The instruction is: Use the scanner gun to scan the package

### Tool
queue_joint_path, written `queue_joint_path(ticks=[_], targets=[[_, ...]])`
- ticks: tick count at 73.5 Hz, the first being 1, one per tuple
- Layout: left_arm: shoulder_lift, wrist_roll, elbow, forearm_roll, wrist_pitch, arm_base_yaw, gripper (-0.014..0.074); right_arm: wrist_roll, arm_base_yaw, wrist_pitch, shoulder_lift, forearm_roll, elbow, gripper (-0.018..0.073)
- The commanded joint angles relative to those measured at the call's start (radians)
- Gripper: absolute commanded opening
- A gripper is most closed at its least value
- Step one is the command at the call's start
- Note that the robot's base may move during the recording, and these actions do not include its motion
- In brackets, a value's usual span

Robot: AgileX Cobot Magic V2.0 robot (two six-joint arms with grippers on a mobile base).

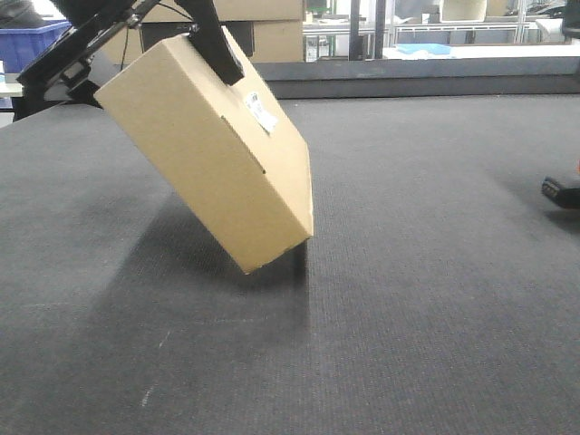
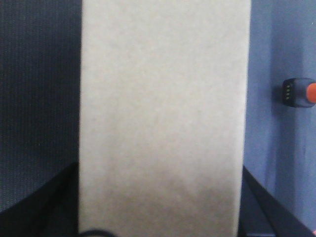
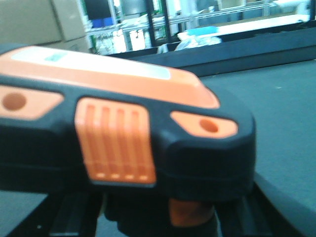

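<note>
The top corner of the box is covered by the left gripper, whose fingers are seen only as dark blurs at the box's sides. The print on the label is too small to be read. The scanner is cut off at the front view's right edge. In the right wrist view it is blurred, and the hold of the right gripper cannot be made out.

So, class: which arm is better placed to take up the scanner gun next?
Right. The scanner gun fills the right wrist view, so that arm is right at it. The left gripper is occupied, holding the package tilted.
</note>
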Motion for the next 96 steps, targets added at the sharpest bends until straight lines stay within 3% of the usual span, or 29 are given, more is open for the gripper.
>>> queue_joint_path(ticks=[1,19,25,31,37,51,78,96], targets=[[-0.016,-0.006,-0.002,-0.01,-0.017,-0.007,-0.0111,0.004,-0.004,-0.072,-0.006,-0.022,-0.011,-0.0167],[-0.016,-0.006,-0.002,-0.01,-0.022,-0.007,-0.0111,0.004,-0.004,-0.043,-0.006,-0.005,-0.011,-0.0142],[-0.016,-0.006,-0.002,-0.01,-0.022,-0.007,-0.0111,0.004,-0.004,-0.027,-0.006,-0.005,-0.011,-0.0013],[-0.016,-0.006,-0.002,-0.01,-0.022,-0.007,-0.0111,0.004,-0.004,-0.018,-0.006,-0.011,-0.011,0.0208],[-0.016,-0.006,-0.002,-0.01,-0.022,-0.007,-0.0111,0.004,-0.004,-0.02,-0.006,-0.011,-0.011,0.037],[-0.016,-0.006,-0.002,-0.01,-0.022,-0.007,-0.0111,0.004,-0.004,-0.018,-0.006,-0.011,-0.011,0.0537],[-0.016,-0.006,-0.002,-0.01,-0.022,-0.007,-0.0111,0.004,-0.004,0.009,-0.042,-0.039,-0.007,0.0561],[-0.016,-0.006,-0.002,-0.01,-0.024,-0.007,-0.0111,0.004,-0.004,0.114,-0.106,-0.065,0.005,0.0561]])
